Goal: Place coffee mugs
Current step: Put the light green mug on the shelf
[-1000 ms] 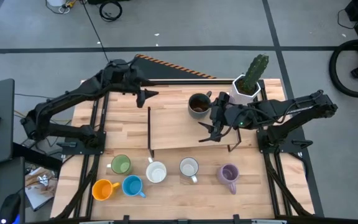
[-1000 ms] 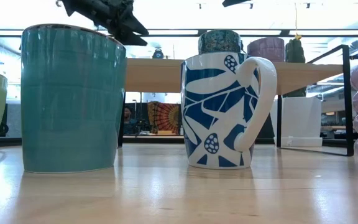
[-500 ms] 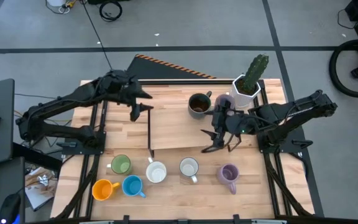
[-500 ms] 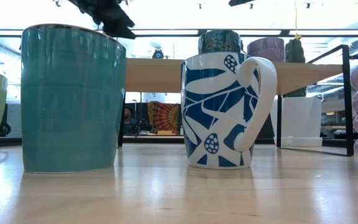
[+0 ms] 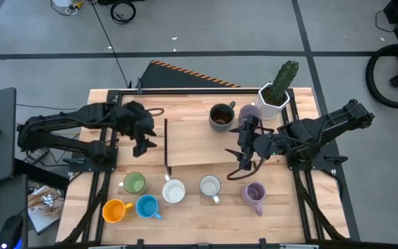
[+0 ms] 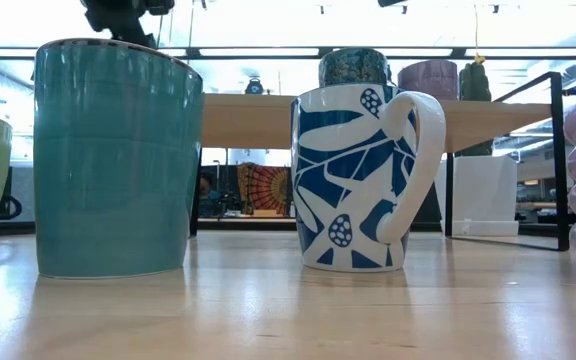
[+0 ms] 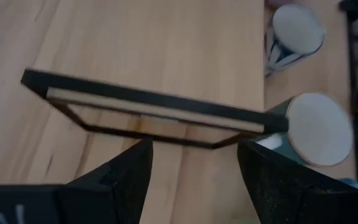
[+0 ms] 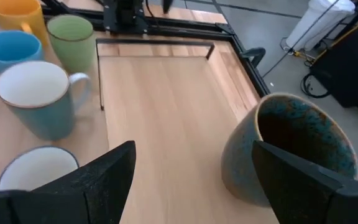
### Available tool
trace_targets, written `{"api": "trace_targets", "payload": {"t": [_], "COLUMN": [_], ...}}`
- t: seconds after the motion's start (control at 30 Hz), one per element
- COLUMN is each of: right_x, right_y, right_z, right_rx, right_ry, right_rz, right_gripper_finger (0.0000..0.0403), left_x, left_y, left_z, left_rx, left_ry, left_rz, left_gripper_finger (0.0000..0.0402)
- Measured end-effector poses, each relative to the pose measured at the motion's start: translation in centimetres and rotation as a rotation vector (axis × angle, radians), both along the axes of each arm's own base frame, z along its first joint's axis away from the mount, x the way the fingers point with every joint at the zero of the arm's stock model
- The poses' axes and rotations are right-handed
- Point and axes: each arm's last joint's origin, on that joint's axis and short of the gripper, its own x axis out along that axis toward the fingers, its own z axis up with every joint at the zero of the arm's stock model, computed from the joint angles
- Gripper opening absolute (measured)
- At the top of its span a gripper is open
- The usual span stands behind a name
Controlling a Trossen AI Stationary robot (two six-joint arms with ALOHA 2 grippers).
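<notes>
Fingers on both arms hanging apart, empty; right fingers [image 5: 242, 166] nearing white mug [image 5: 210, 186] just beyond. Best straddling its rim squarely, clearing purple mug [image 5: 255, 194].

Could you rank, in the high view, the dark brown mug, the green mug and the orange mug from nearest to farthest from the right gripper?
From the right gripper, open and empty, by the raised shelf's front edge:
1. Dark brown mug, on the shelf.
2. Green mug, front row, toward the left arm.
3. Orange mug, front left corner.
</notes>
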Motion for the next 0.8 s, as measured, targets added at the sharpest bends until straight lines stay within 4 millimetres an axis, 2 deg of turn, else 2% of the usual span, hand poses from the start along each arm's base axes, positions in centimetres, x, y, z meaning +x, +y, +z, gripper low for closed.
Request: {"api": "trace_targets", "payload": {"t": [0.13, 0.27, 0.4, 0.5, 0.8], "right_x": [-0.4, -0.7, -1.3, -2.1, -3.4], "right_y": [0.3, 0.1, -0.4, -0.9, -1.6], "right_z": [0.1, 1.4, 2.9, 3.8, 3.4], "right_rx": [-0.091, -0.127, -0.184, -0.204, -0.163], "right_ry": [0.004, -0.008, -0.03, -0.056, 0.019], "right_rz": [-0.017, -0.009, -0.036, -0.038, -0.043], "right_gripper_finger": [0.0326, 0.0323, 0.0317, 0.0314, 0.0313], "left_x": [-0.6, -1.7, -3.1, -3.9, -4.6], "left_y": [-1.8, -3.4, -5.4, -6.7, -12.5], "left_z": [0.6, 1.0, 0.7, 0.3, -0.8], "left_rx": [0.025, -0.054, -0.17, -0.22, -0.369], "left_ry": [-0.027, -0.037, 0.065, 0.148, 0.296], "left_rz": [0.002, -0.001, -0.021, 0.045, 0.119], "left_gripper_finger": [0.0242, 0.0242, 0.0242, 0.0242, 0.0242]}}
